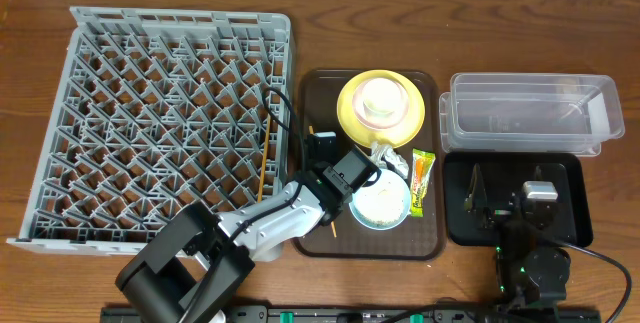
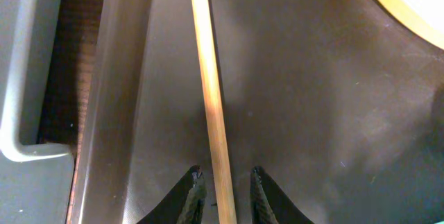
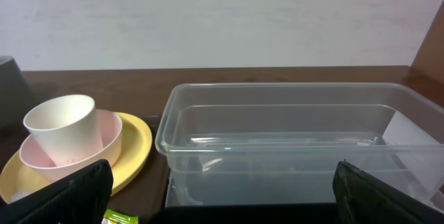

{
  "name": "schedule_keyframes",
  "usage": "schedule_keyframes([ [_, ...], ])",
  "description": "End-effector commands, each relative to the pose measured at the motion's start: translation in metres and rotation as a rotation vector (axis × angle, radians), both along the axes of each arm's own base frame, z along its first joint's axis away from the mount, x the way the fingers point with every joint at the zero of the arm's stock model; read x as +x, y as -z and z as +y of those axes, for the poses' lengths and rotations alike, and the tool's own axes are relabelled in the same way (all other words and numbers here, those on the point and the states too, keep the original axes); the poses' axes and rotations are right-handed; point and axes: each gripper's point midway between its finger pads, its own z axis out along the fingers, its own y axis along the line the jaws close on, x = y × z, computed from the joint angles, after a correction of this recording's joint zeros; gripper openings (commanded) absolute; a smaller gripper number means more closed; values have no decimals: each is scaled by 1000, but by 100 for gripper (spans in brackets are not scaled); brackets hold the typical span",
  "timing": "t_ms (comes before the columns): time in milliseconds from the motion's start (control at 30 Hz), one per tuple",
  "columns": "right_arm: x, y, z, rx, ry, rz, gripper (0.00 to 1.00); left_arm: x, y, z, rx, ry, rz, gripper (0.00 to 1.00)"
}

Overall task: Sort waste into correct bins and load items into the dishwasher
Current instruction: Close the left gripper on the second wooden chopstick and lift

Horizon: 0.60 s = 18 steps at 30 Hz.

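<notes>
Left gripper: jaws narrowed, straddling chopstick lying on brown tray; slim gaps show, no pinch. Right gripper: jaws spread wide, empty.

Dark brown wood-grain table fills the overhead frame. Plain off-white wall spans the upper half of the right wrist view. Soft, even light.

Chopsticks two; plate one; bowls two; cup one; wrapper one.
</notes>
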Motion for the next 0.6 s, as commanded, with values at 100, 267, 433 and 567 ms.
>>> schedule_keyframes([
  [100, 0, 1, -2, 13, 12, 1, 99, 0, 6, 9, 40, -11, -5, 25],
  [267, 0, 1, -2, 13, 12, 1, 99, 5, 2, 11, 54, -23, -36, 27],
  [433, 0, 1, -2, 12, 12, 1, 99, 8, 0, 13, 63, -32, -57, 29],
  [567, 0, 1, -2, 13, 12, 1, 99, 7, 4, 12, 61, -31, -44, 30],
])
